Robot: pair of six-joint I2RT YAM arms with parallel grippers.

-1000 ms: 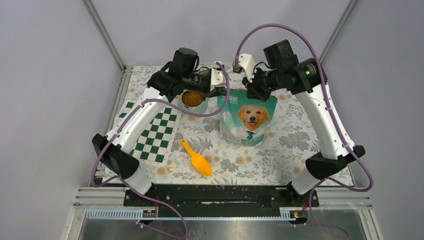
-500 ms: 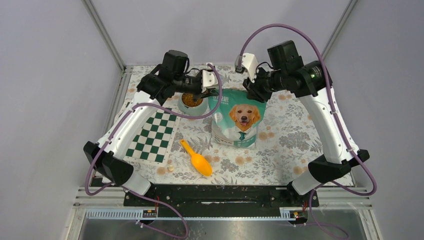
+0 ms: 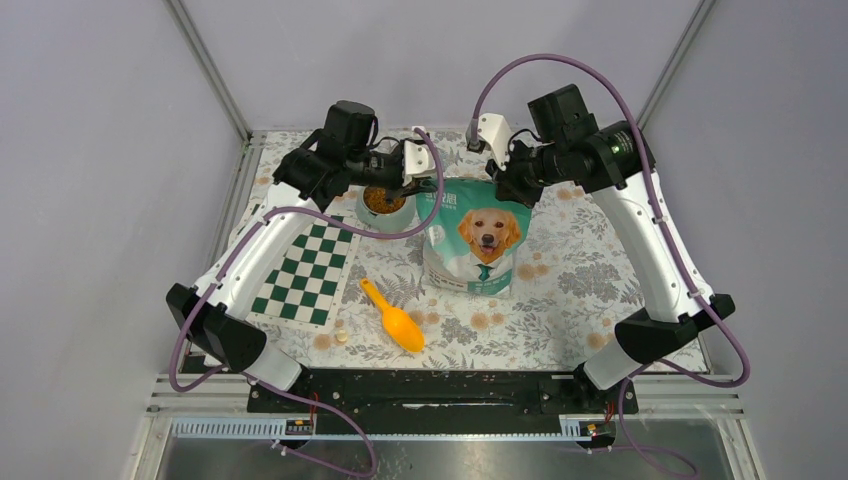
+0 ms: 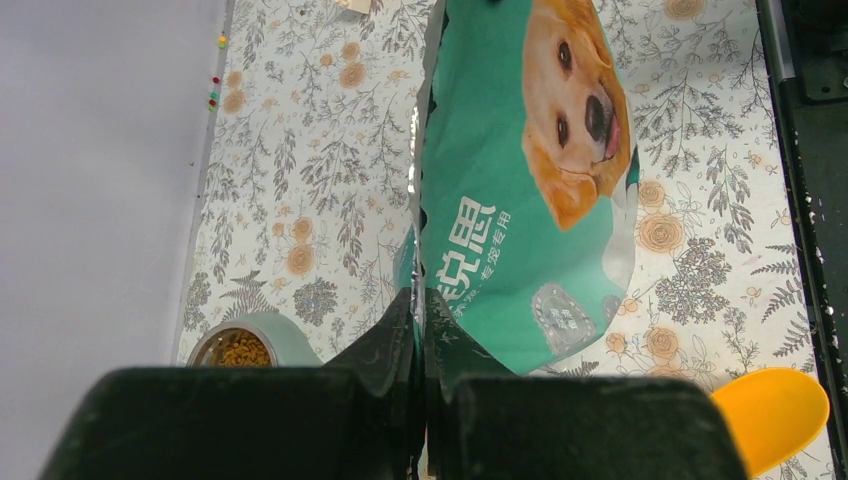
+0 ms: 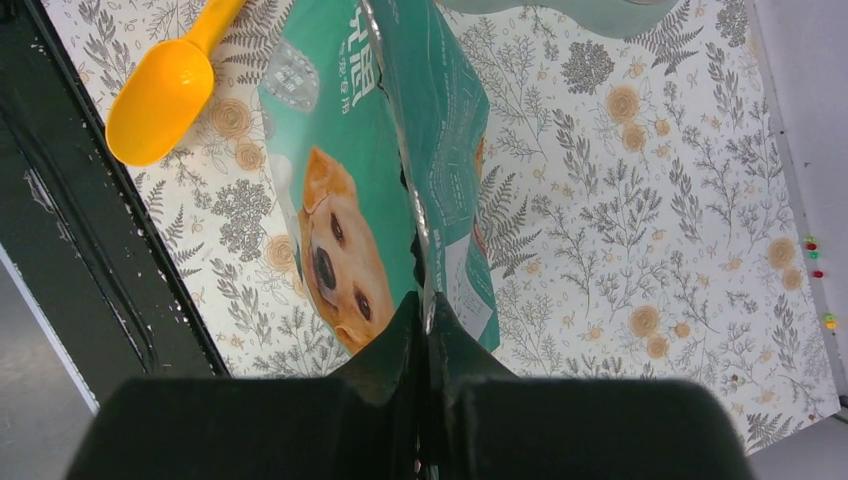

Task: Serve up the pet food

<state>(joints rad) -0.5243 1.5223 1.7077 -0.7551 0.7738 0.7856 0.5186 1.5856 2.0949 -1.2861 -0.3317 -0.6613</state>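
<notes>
Pouch (image 3: 478, 240) of pet food is upright at mid-tabletop (image 3: 590, 270) in the overhead view. The left gripper (image 3: 428, 188) and right gripper (image 3: 497, 188) pinch its top corners, probably to steady it. Kibble (image 3: 382, 200) already fills the steel bowl (image 3: 385, 217) alongside.

Left wrist view: gripper clamped on the pouch seam.

Right wrist view: same pinch. The pouch mouth is hidden and the bowl is cut off at the top edge.
</notes>
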